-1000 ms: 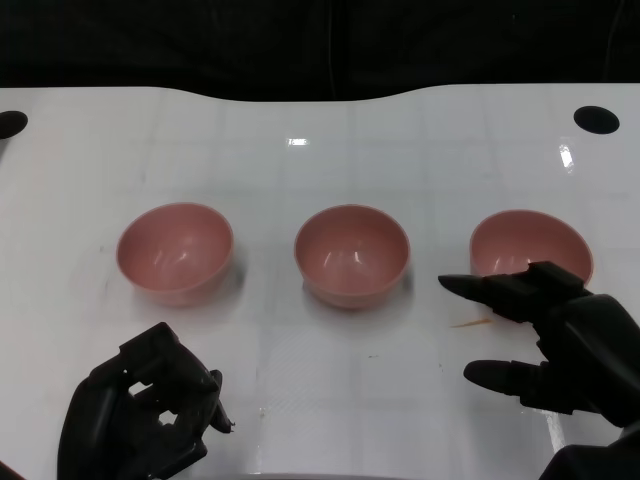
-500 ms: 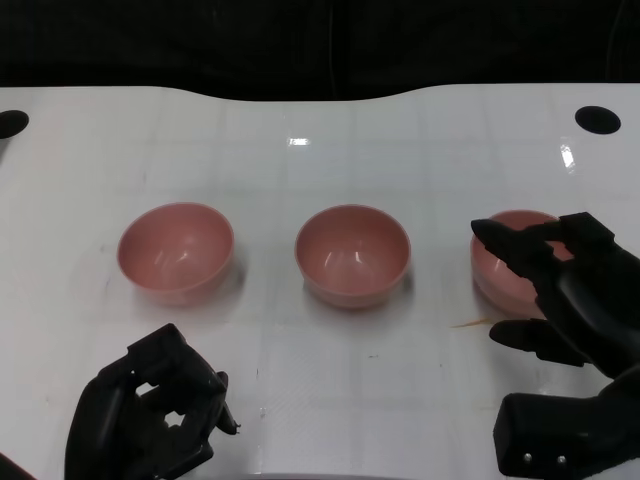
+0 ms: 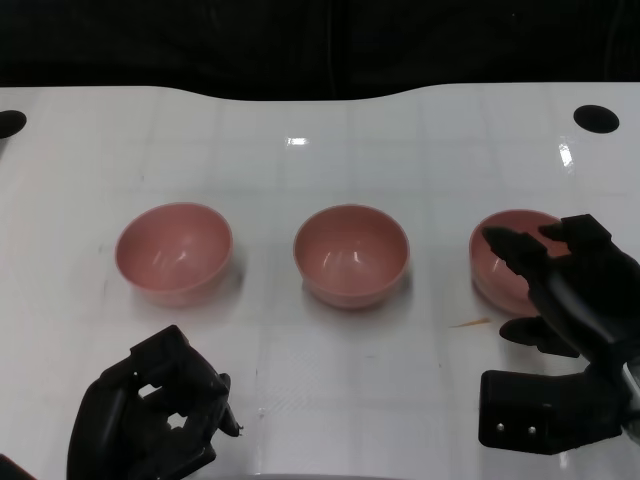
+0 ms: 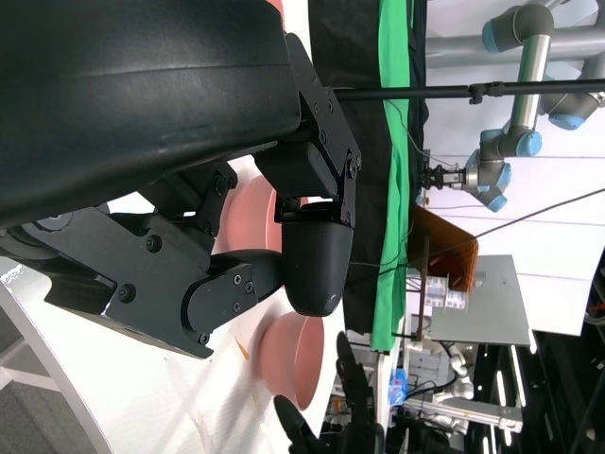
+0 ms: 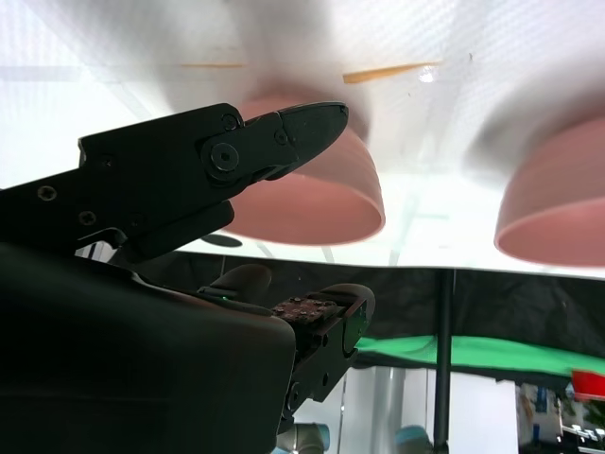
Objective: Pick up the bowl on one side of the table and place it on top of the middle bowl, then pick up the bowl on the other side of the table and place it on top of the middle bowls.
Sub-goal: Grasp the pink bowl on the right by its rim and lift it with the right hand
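Right now the right hand (image 3: 560, 285) hovers at the right bowl (image 3: 500, 262), its fingers spread apart, some reaching over the near rim and above the bowl's mouth while the thumb sits lower on the side facing the robot. From the head view it is hard to tell whether any fingertip touches the pink wall; the right wrist view shows one finger (image 5: 284, 132) lying along the bowl's (image 5: 312, 194) outer side with a bright gap between the other digits and the rim, so the hand holds nothing and the bowl stands on the white table (image 3: 320, 130). A thin sliver of something tan (image 3: 470, 323) lies on the table just beside that bowl.

The left hand (image 3: 150, 415) hovers near the table's front edge, fingers curled inward with nothing in them, well apart from the left bowl (image 3: 174, 251). The middle bowl (image 3: 351, 253) stands upright between the other two, alone, untouched by either hand. All three bowls sit in one row, each apart from its neighbour.
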Robot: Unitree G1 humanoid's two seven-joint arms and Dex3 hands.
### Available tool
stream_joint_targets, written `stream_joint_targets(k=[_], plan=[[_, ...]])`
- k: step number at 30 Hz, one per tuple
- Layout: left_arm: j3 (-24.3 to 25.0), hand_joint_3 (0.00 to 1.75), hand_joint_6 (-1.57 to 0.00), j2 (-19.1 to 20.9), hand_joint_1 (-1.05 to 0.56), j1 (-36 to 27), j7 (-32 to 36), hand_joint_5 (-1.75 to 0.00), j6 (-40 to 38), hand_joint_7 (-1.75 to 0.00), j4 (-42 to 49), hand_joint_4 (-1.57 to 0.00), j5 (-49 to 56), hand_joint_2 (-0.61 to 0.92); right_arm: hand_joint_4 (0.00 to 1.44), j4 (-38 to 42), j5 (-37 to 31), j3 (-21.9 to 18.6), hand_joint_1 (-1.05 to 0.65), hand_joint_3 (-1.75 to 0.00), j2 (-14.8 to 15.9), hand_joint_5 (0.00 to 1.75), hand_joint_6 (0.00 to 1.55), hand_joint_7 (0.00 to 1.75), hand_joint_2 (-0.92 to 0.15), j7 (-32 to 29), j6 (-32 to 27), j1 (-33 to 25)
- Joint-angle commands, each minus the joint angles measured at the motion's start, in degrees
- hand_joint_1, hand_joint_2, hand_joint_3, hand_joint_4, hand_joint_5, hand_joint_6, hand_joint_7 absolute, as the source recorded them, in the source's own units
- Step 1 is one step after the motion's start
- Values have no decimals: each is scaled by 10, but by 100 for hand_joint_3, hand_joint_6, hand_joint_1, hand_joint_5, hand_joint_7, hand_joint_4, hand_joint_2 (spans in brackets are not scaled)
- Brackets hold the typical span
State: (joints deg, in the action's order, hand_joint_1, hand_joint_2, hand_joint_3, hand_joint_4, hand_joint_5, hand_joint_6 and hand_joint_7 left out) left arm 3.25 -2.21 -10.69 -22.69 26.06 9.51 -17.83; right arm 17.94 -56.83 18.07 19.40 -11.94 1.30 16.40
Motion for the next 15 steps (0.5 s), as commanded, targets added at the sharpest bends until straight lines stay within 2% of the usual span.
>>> stream_joint_targets(k=[1,4,8,12,15], plan=[[2,93,-82,6,-10,-7,1,-158,-3,-138,-13,-83,0,64,12,27,-1,14,-63,0,6,51,28,3,-90,-7,-13,23],[1,94,-81,5,-9,-9,2,-158,-5,-139,-18,-83,1,64,16,54,-2,30,-62,0,1,47,30,3,-90,-6,-28,41],[1,99,-80,6,-9,-11,3,-160,-7,-141,-22,-82,1,61,28,103,-9,60,-60,0,-7,33,35,2,-91,-6,-48,70],[1,100,-80,5,-10,-11,3,-160,-10,-141,-25,-82,0,60,32,154,-4,86,-58,-3,-13,28,38,3,-92,-1,-58,98],[-2,100,-81,3,-10,-13,2,-160,-12,-140,-26,-82,-1,59,40,211,4,101,-53,-3,-23,24,46,4,-92,-25,-50,120]])
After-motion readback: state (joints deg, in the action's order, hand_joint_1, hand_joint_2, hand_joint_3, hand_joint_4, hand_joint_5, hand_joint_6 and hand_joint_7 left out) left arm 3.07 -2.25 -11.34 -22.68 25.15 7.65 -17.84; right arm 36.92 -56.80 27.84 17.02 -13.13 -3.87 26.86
